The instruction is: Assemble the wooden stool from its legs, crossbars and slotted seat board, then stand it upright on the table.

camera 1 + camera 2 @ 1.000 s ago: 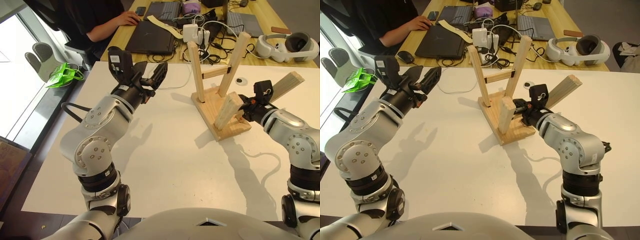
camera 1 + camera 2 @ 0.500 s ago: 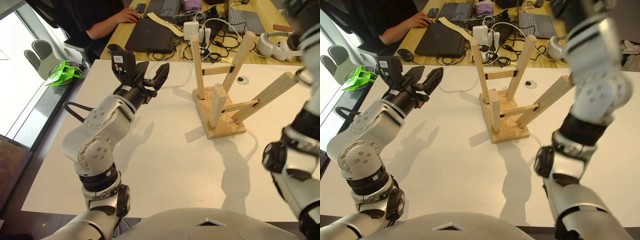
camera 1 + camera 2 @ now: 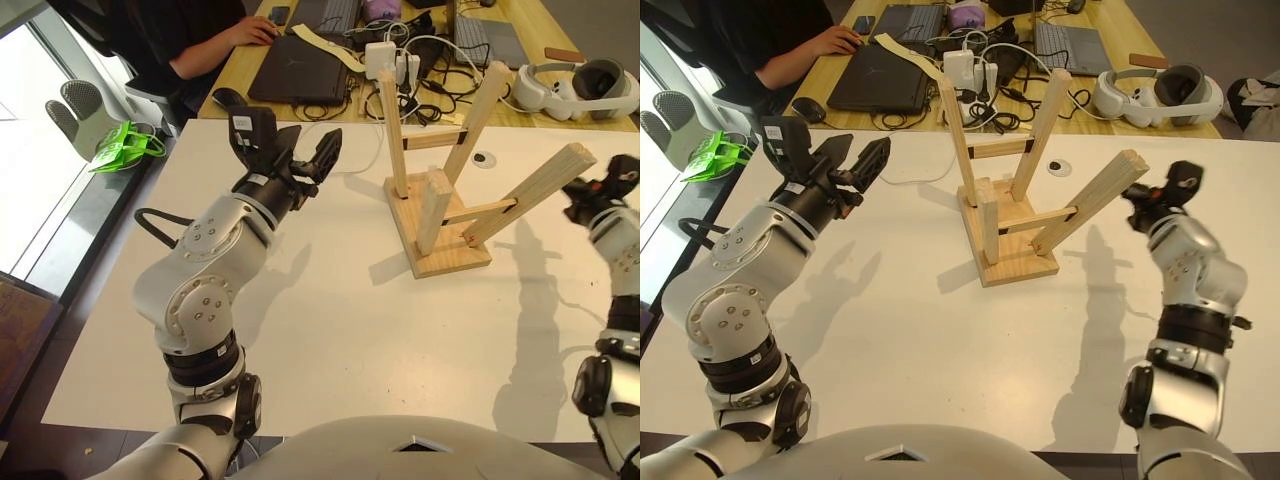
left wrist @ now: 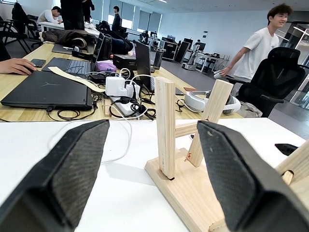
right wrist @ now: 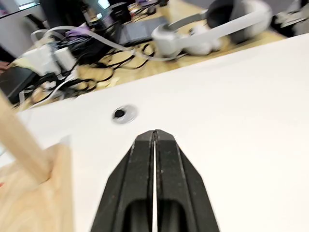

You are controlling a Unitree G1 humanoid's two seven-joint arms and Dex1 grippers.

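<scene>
Upside-down wooden stool (image 3: 440, 252) awaits righting; left gripper (image 3: 290, 145) gapes, right gripper (image 5: 155, 145) pinches nothing. Flipping could loosen the splayed leg (image 3: 528, 195).

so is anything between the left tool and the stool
Nothing solid that I can see. The left tool hangs open above bare table, facing the stool, which sits seat-down with legs up. Only a thin white cable lies flat on the table under that path.

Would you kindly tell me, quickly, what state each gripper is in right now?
Left gripper: open, holding nothing.
Right gripper: shut, holding nothing.
</scene>
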